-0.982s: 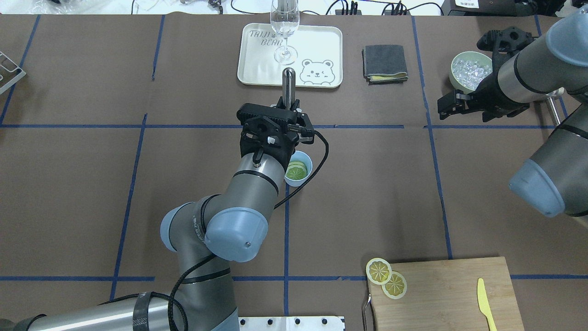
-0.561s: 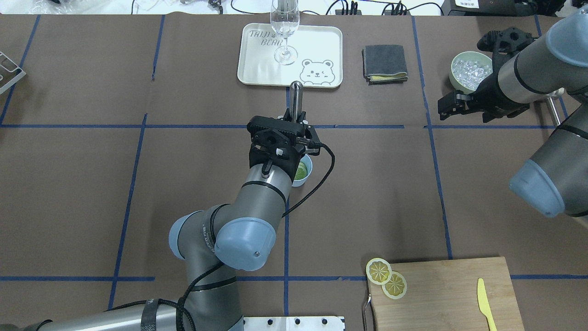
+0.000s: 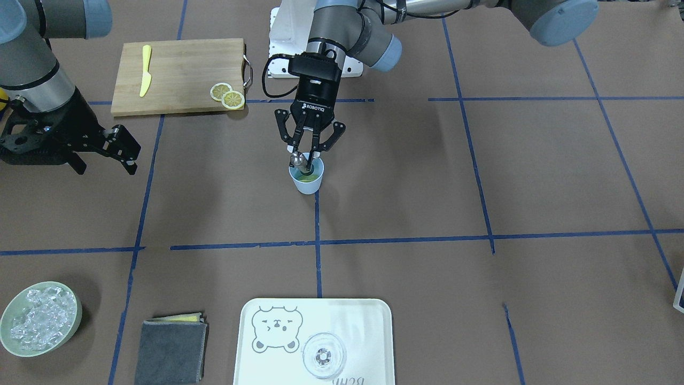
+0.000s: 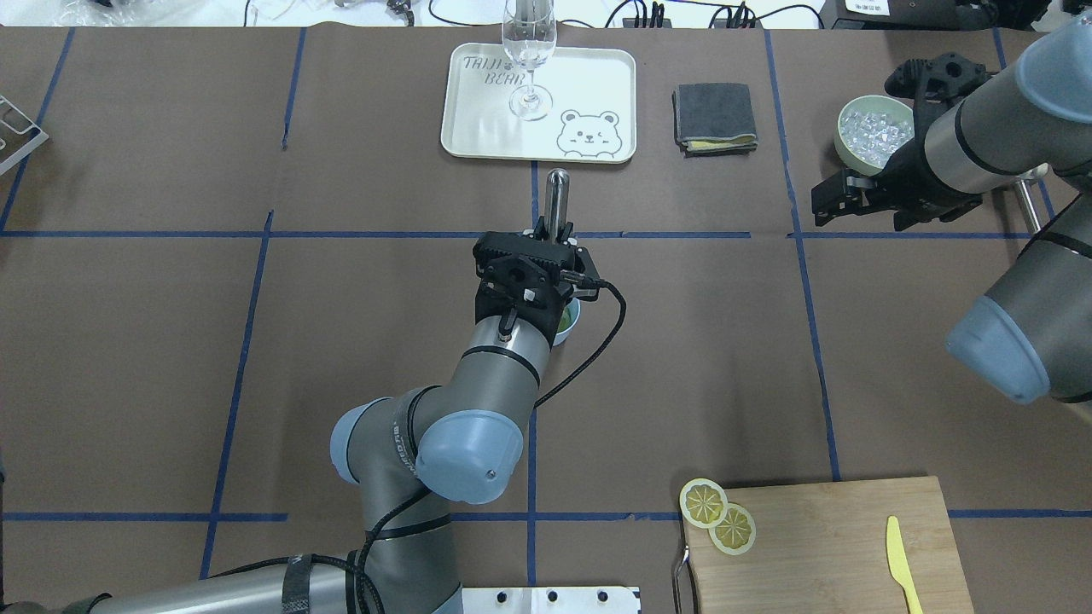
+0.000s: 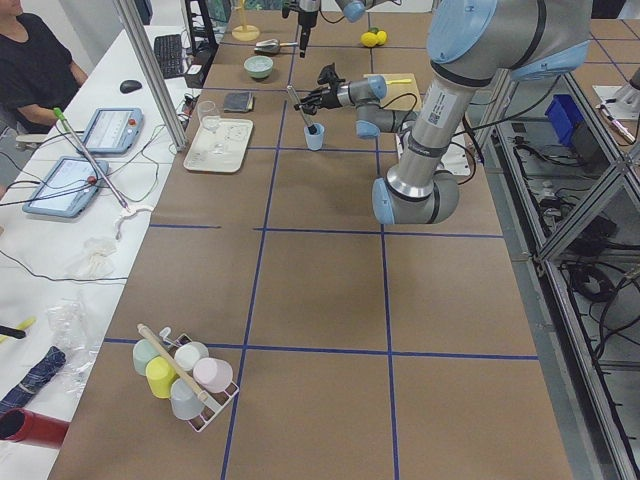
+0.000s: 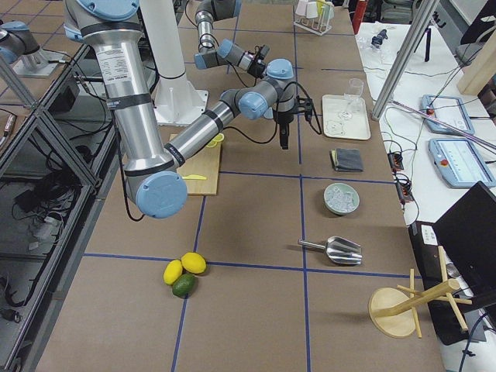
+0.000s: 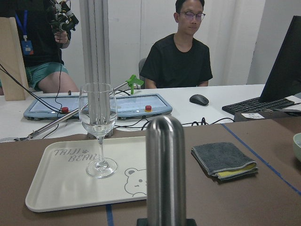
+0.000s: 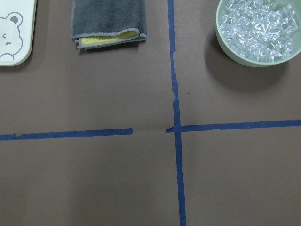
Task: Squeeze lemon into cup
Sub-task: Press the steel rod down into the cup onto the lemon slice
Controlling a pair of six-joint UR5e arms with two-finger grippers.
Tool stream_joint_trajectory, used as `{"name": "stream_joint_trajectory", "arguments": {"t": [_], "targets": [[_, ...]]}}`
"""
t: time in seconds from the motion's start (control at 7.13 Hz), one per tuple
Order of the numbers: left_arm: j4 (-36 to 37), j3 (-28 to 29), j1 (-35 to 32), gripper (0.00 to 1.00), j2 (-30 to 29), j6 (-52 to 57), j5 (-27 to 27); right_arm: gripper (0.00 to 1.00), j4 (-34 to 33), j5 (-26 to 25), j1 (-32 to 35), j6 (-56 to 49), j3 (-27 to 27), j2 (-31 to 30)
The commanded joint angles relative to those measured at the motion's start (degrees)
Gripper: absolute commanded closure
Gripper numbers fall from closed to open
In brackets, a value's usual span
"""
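Left claw (image 3: 305, 155) level; muddler (image 4: 557, 200) in cup (image 3: 307, 185)

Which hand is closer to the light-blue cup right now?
Left. The left hand sits directly above the cup, its metal rod reaching down into it. The right hand hangs well off to the side, near the bowl of ice, holding nothing.

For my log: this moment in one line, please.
left pincer shut on metal rod; rod tip inside cup; lemon in cup; right pincer open
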Motion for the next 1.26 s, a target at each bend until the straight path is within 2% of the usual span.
{"name": "stream_joint_trajectory", "arguments": {"t": [0.0, 0.84, 0.98, 1.12], "targets": [[-0.2, 1.2, 0.4, 1.0, 0.4, 0.0, -0.2, 0.0, 0.0, 0.0, 0.0, 0.0, 0.1, 0.0], [-0.3, 1.7, 2.0, 1.0, 1.1, 0.0, 0.0, 0.0, 0.0, 0.6, 0.0, 0.0, 0.2, 0.0], [-0.3, 0.7, 2.0, 1.0, 1.0, 0.1, -0.2, 0.0, 0.0, 0.7, 0.0, 0.0, 0.2, 0.0], [-0.3, -2.7, 2.0, 1.0, 1.0, 2.8, -0.5, 0.0, 0.0, 1.1, 0.0, 0.0, 0.2, 0.1]]}}
